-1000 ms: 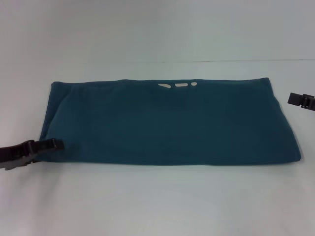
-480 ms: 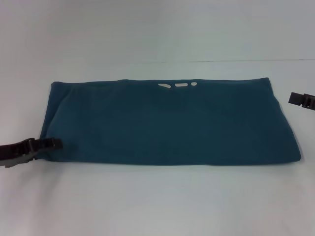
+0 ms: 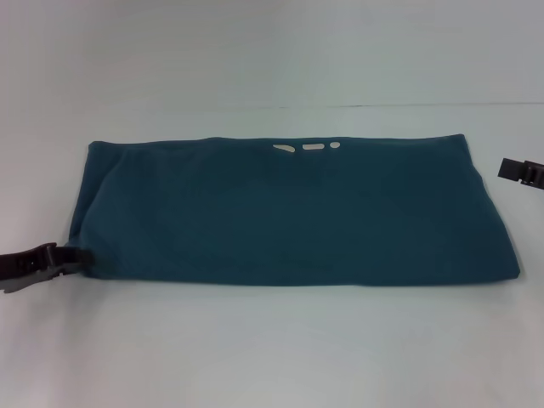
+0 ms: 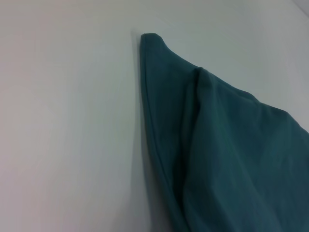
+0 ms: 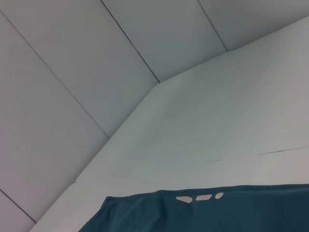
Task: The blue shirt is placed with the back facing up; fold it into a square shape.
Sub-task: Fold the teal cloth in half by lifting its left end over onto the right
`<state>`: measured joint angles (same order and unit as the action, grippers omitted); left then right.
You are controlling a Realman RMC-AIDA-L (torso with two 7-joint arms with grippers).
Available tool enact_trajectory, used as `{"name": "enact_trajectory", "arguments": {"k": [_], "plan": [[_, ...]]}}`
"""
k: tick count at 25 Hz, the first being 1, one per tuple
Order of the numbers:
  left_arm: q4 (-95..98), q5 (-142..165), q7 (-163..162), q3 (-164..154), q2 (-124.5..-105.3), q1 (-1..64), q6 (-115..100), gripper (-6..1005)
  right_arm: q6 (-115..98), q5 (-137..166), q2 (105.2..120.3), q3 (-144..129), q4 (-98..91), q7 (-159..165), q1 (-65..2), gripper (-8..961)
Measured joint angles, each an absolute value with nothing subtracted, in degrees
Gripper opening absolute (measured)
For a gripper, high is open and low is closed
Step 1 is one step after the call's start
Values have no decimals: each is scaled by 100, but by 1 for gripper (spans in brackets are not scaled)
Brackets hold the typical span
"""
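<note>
The blue shirt (image 3: 289, 212) lies flat on the white table as a long band running left to right, with small white marks (image 3: 313, 146) at the middle of its far edge. My left gripper (image 3: 79, 257) is low at the shirt's near-left corner, its tip right against the cloth edge. The left wrist view shows that end of the shirt (image 4: 231, 154) with a raised fold and a pointed corner. Just off the shirt's right end, my right gripper (image 3: 505, 170) pokes in from the frame edge, apart from the cloth. The shirt (image 5: 217, 215) also fills the bottom of the right wrist view.
The white table (image 3: 272, 348) reaches past the shirt on every side, with a wide bare strip in front. Its far edge meets a pale panelled wall (image 5: 120, 43). A thin seam (image 3: 408, 105) runs across the table behind the shirt.
My left gripper has gone from fully open to about half closed at the shirt's near-left corner. The shirt and the right gripper have not moved.
</note>
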<state>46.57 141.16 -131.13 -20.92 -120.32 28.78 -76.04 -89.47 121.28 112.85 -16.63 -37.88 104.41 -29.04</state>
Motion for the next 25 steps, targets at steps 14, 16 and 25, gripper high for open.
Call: {"name": "enact_trajectory", "arguments": {"k": [14,16,25], "plan": [[4697,14248,-13108,-2100,-12013,2912,-7526,96,-8957,12128,11288,-1687,-3788,10454,-2892,885],[4701,14249,-13107,-2101,-12004,2908,-7543,43,-8957,12128,11298,-1686,-3788,10452,-2892,885],[4798,14248,-13087,-2059,-11975,2812,-7574,17,-8908,12129,11329,-1696,-3772,10442,-2911,883]]}}
